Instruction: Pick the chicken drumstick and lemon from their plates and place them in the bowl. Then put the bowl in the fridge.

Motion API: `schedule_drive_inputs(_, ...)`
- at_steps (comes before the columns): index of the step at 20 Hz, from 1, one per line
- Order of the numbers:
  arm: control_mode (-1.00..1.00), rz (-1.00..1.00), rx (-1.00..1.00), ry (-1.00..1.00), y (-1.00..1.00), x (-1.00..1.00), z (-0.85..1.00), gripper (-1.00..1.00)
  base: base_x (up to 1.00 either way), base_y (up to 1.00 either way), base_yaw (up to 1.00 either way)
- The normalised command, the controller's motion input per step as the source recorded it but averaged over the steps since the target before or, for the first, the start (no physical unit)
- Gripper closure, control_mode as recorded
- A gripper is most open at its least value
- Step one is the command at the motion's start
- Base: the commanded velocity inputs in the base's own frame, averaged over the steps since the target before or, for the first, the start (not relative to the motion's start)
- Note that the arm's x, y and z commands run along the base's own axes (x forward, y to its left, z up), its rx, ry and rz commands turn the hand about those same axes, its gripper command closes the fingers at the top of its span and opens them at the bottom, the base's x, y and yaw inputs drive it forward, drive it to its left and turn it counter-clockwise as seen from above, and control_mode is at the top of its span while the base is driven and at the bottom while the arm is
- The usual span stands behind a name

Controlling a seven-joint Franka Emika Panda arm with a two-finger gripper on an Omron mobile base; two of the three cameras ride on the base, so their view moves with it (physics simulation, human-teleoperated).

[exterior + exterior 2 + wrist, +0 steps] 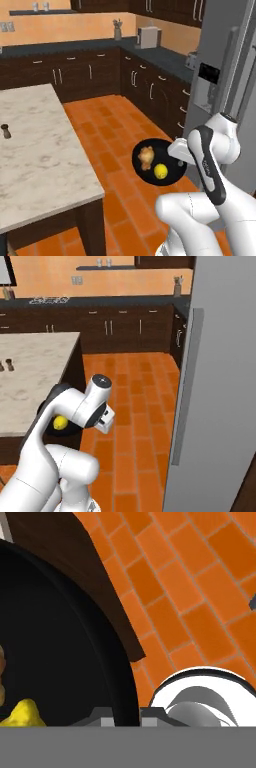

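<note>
The hand (179, 154) is clamped on the rim of the black bowl (170, 177), held above the orange floor (115, 125) beside the fridge (225, 65), with the chicken drumstick (146, 157) and the lemon (160, 171) inside.

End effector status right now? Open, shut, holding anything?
End effector: shut on the rim of the black bowl, carrying it above the floor with the chicken drumstick and lemon inside.

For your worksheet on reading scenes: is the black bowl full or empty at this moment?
Not empty. The bowl holds the chicken drumstick and the lemon, lying side by side, with bare black floor around them, as the claw carries it over the tiles.
</note>
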Motion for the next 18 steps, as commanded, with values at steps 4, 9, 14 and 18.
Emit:
schedule_drive_inputs(4, 1.00, 0.00, 0.00, 0.00, 0.00, 0.00, 0.00, 1.00, 1.00, -0.15, 0.13)
schedule_drive_inputs(9, 1.00, 0.00, 0.00, 0.00, 0.00, 0.00, 0.00, 1.00, 1.00, 0.00, 0.07)
schedule_drive_inputs(14, 1.00, 0.00, 0.00, 0.00, 0.00, 0.00, 0.00, 1.00, 1.00, 0.00, 0.01)
schedule_drive_inputs(18, 1.00, 0.00, 0.00, 0.00, 0.00, 0.00, 0.00, 1.00, 1.00, 0.00, 0.00)
